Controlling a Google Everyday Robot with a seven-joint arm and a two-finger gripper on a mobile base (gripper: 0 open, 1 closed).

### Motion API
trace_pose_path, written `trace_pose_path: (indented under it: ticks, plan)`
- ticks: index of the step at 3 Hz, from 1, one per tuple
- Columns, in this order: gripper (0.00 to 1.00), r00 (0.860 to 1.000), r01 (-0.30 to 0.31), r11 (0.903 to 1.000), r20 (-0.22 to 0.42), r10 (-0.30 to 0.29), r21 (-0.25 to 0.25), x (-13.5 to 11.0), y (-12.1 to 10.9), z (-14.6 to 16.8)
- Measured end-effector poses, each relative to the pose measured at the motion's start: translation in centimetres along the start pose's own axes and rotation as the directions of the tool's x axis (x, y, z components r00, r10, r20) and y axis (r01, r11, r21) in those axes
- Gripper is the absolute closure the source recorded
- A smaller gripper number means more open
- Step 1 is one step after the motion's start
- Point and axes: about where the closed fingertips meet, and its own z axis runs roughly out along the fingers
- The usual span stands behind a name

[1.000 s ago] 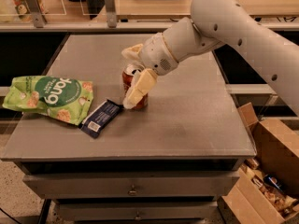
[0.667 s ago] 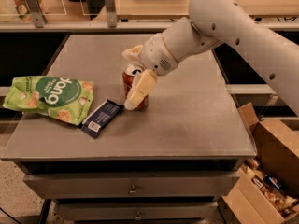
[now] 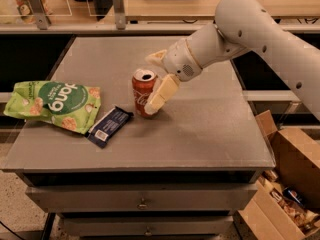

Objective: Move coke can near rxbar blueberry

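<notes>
One high camera, angled down at table (image 3: 210, 134), near, pincer (image 3: 149, 84) centre-frame

The arm (image 3: 260, 34) reaches in from the right, hand (image 3: 150, 84) angled down-left, fingers (image 3: 161, 93) spread apart.

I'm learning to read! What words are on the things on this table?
On the green snack bag: big white letters, upside down; I cannot read them surely.
On the coke can: white script, partly behind the gripper at the can; unreadable.
On the rxbar blueberry: a white label patch, print too small.
</notes>
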Motion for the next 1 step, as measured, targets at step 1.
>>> trace_pose_path:
  ticks: [1]
  plan:
    - [0.0, 1.0, 0.0, 1.0, 0.0, 0.0, 0.0, 0.0, 0.01, 0.02]
